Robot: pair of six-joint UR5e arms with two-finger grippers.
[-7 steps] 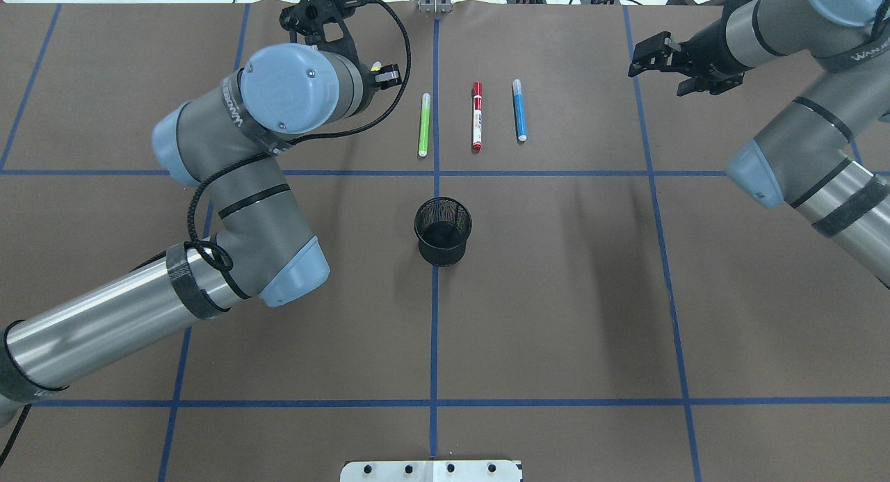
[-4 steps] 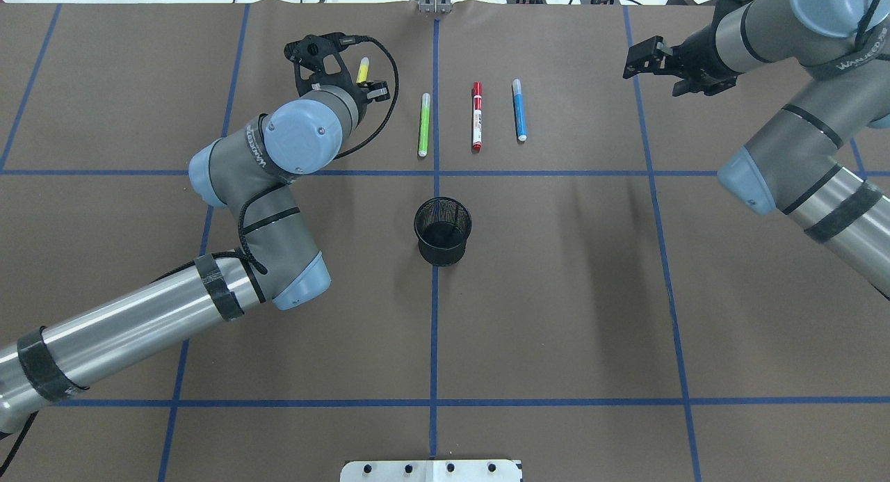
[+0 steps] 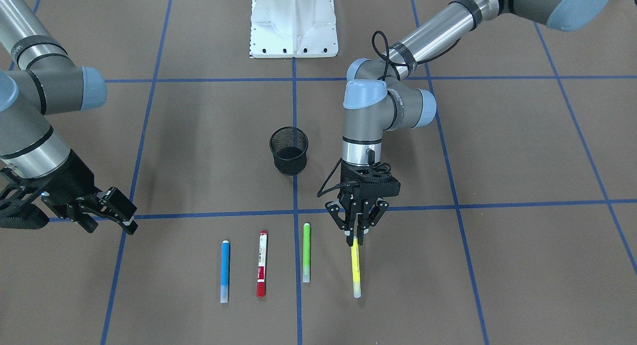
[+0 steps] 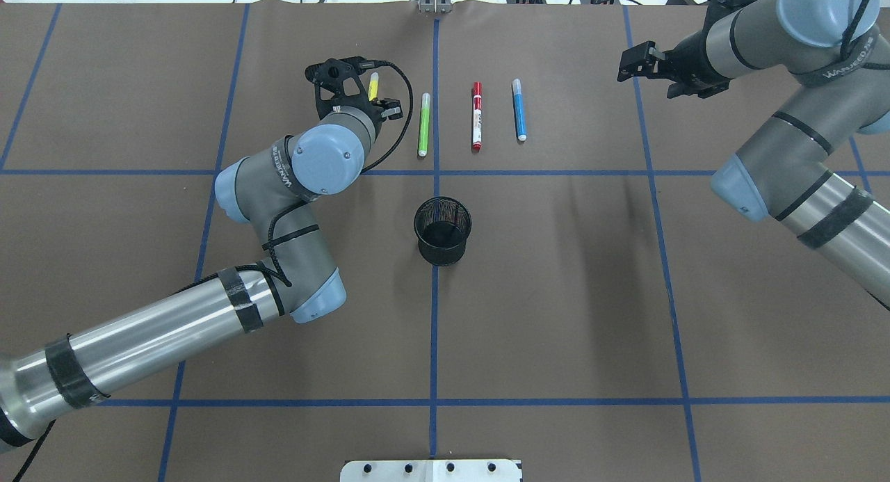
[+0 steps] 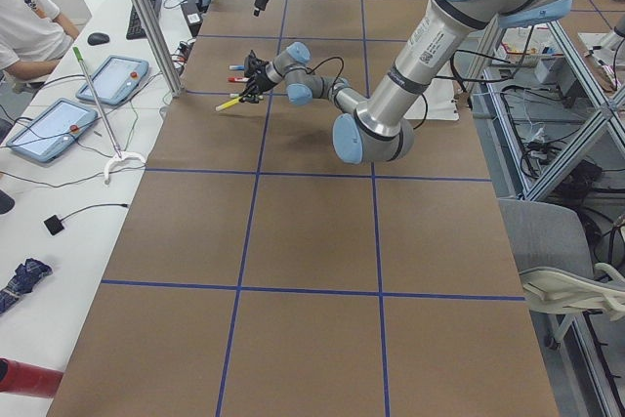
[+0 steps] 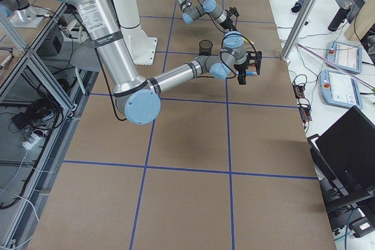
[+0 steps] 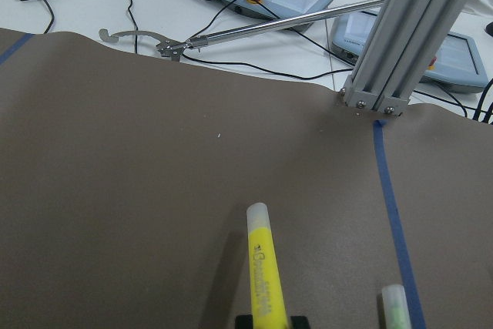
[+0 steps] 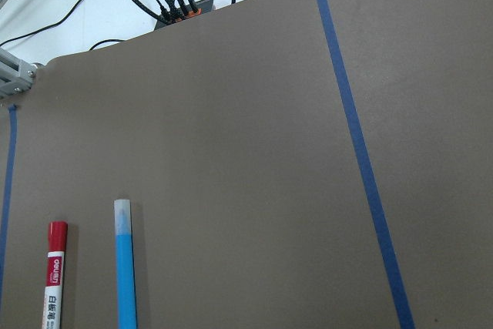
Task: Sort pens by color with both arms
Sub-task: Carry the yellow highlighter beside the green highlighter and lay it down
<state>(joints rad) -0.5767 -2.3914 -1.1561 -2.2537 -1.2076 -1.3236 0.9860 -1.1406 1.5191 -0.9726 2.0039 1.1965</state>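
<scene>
- Left tool [image 3: 355,234] is clamped on one end of the yellow pen [image 3: 355,270]. The pen sticks out past the fingertips toward the bench's [image 4: 556,294] far edge, sloping down, with its shadow beside it on the brown cover.
- Right tool [image 4: 631,65] hovers over the far right of the bench with its fingers spread and nothing between them.
- Three pens lie flat in a row on the far half, parallel and apart. From behind the robot, left to right, they are the green pen [image 4: 423,124], just beside the held yellow one, then the red-and-white pen [image 4: 477,117], then the blue pen [image 4: 519,110].
- A black mesh cup [image 4: 443,231] stands upright nearer the robot, on the centre tape line.
</scene>
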